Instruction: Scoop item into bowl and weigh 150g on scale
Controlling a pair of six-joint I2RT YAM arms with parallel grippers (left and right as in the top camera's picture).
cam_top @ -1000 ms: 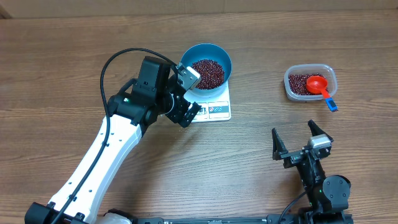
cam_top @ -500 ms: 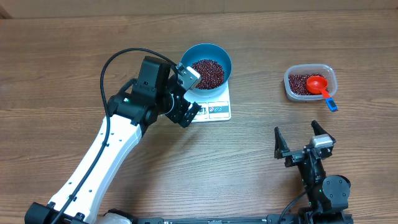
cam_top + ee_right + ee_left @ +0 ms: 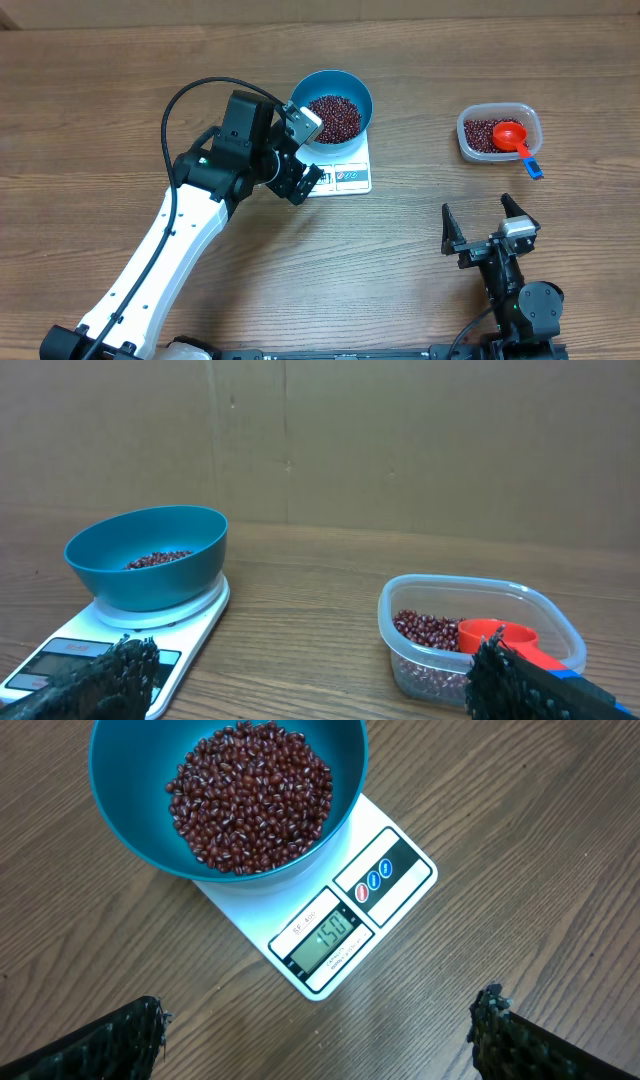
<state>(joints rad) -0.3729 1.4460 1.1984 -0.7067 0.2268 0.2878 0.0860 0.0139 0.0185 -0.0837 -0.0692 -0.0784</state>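
Overhead: wood surface [image 3: 120, 80] holds scale [image 3: 352, 178], bowl [image 3: 357, 86]; cardboard wall [image 3: 100, 10] behind; left pincer [image 3: 320, 1012] and right pincer [image 3: 476, 208] gape wide, empty.

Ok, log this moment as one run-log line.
stage: target weight shown | bowl: on scale, holds beans | display: 150 | scoop: in tub | left gripper: open, above scale | right gripper: open, empty

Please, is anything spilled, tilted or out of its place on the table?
Nothing stands out. The beans lie inside the blue bowl, which sits level on the scale; the red scoop rests in the clear tub. No loose beans show on the table.
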